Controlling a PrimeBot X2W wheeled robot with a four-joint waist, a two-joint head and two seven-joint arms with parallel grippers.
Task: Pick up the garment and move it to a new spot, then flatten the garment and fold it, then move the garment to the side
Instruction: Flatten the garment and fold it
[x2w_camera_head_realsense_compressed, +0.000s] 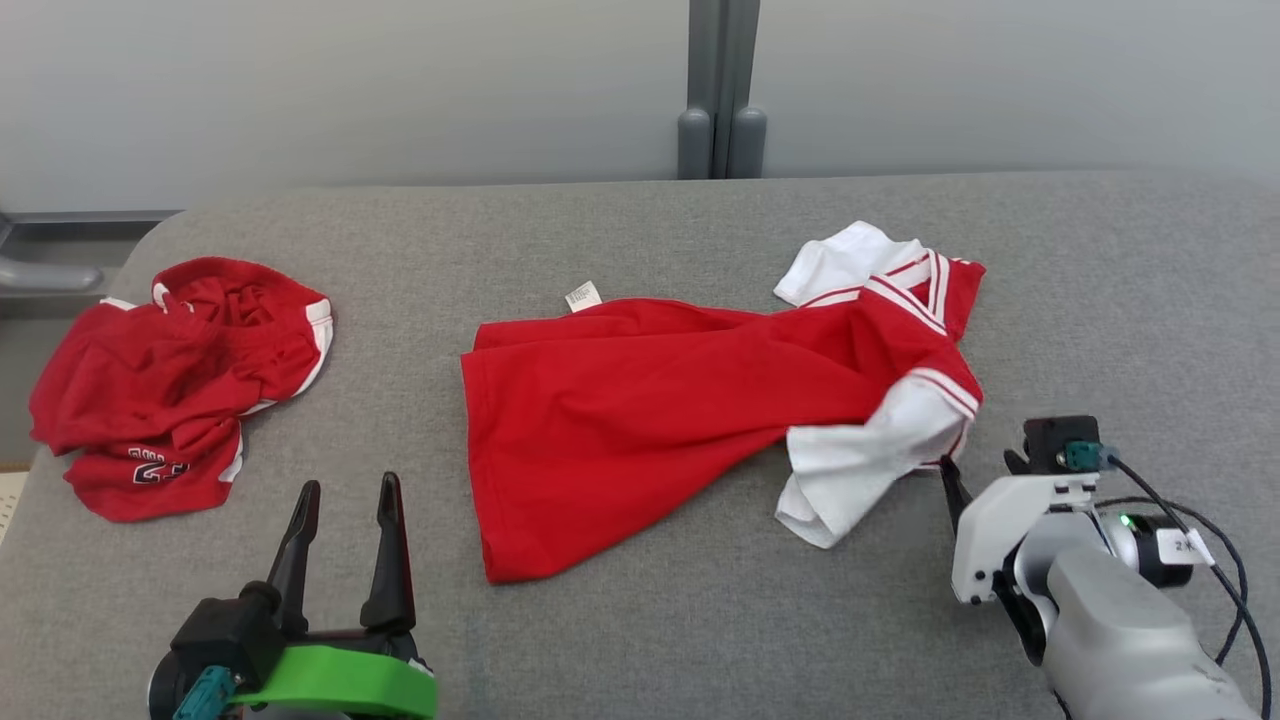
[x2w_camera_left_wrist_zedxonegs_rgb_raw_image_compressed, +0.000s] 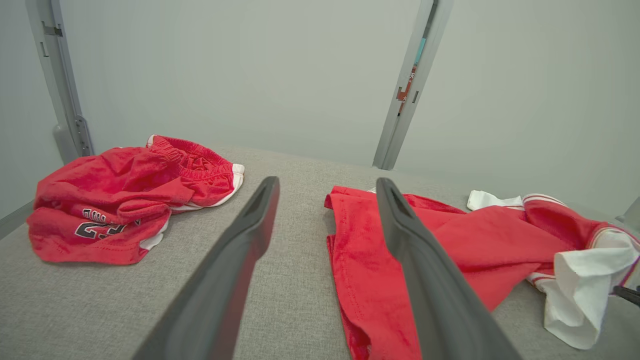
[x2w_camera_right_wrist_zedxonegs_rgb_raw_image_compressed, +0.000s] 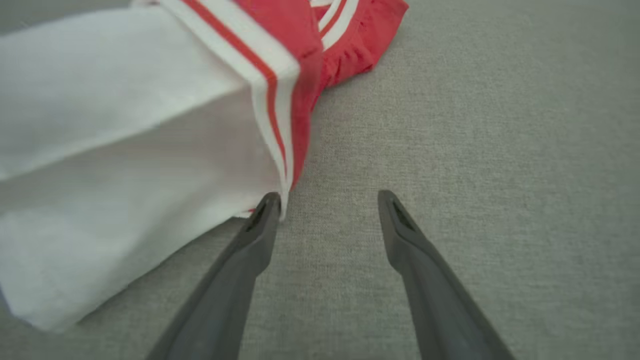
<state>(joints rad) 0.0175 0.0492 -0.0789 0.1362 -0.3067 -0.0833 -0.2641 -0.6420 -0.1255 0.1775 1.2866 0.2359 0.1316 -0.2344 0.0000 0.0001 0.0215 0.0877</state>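
The garment (x2w_camera_head_realsense_compressed: 640, 410) is a red jersey with white sleeves, lying crumpled and partly spread in the middle of the grey table; it also appears in the left wrist view (x2w_camera_left_wrist_zedxonegs_rgb_raw_image_compressed: 370, 270). Its near white sleeve (x2w_camera_head_realsense_compressed: 860, 460) lies at its right end. My right gripper (x2w_camera_right_wrist_zedxonegs_rgb_raw_image_compressed: 327, 197) is open just right of that sleeve (x2w_camera_right_wrist_zedxonegs_rgb_raw_image_compressed: 125, 125); its left fingertip (x2w_camera_right_wrist_zedxonegs_rgb_raw_image_compressed: 270, 202) touches the sleeve's striped edge and nothing is between the jaws. In the head view the right gripper (x2w_camera_head_realsense_compressed: 958, 488) sits beside the sleeve. My left gripper (x2w_camera_head_realsense_compressed: 349, 483) stands open and empty, left of the jersey's lower hem (x2w_camera_left_wrist_zedxonegs_rgb_raw_image_compressed: 327, 182).
A second red garment (x2w_camera_head_realsense_compressed: 170, 380) with white trim and a printed number lies bunched at the table's left end (x2w_camera_left_wrist_zedxonegs_rgb_raw_image_compressed: 120, 200). The grey padded table (x2w_camera_head_realsense_compressed: 700, 620) has bare cloth near its front and right. A grey post (x2w_camera_head_realsense_compressed: 720, 90) stands against the pale wall behind.
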